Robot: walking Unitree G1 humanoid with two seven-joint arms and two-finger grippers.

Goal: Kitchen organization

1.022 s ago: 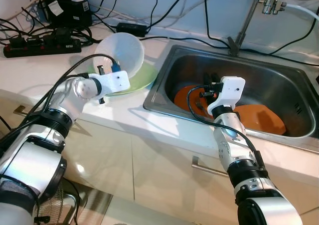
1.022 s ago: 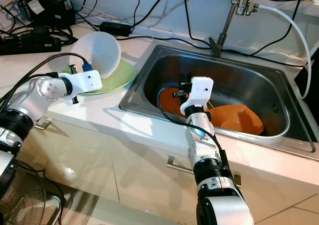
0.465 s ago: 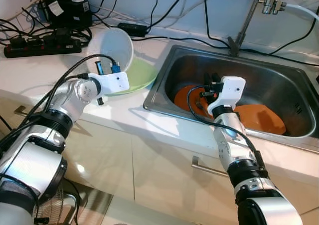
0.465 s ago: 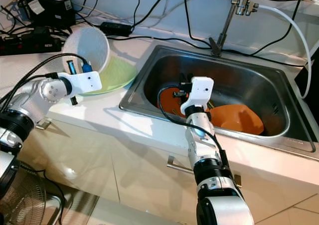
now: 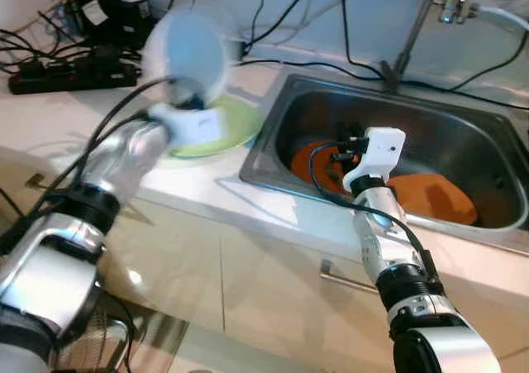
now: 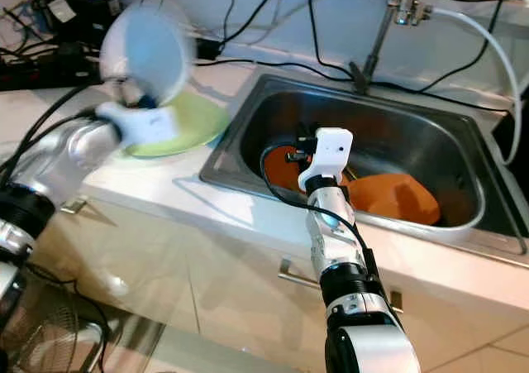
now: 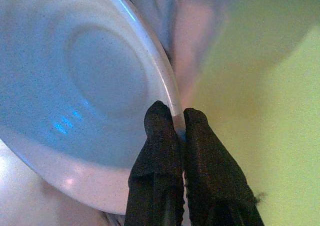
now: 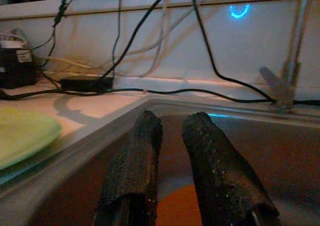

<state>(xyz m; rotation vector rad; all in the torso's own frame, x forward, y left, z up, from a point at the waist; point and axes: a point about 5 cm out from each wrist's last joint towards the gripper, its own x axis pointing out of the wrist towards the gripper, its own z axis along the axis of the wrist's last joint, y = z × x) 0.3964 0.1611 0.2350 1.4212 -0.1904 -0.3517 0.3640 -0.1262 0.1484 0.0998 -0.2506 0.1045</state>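
Note:
My left gripper (image 7: pixel 175 122) is shut on the rim of a white bowl (image 5: pixel 188 52) and holds it tilted in the air above a light green plate (image 5: pixel 227 125) on the counter. The arm and bowl are blurred in the eye views. The bowl's inside (image 7: pixel 85 85) faces the left wrist camera, with the green plate (image 7: pixel 250 110) behind it. My right gripper (image 5: pixel 347 133) hangs above the steel sink (image 5: pixel 273 137), its fingers (image 8: pixel 135 151) a little apart with nothing between them. Below it lie an orange plate (image 5: pixel 314 160) and a second orange dish (image 5: pixel 434 199).
A power strip (image 5: pixel 66 74), black adapters (image 5: pixel 107 13) and several cables lie along the back of the counter. The tap (image 5: pixel 450 1) stands behind the sink. White cabinet fronts with a handle (image 5: pixel 351 282) run below the counter edge.
The left gripper has raised the white bowl higher above the green plate and swung it slightly towards the sink; that arm is now motion-blurred. The right arm has stayed still.

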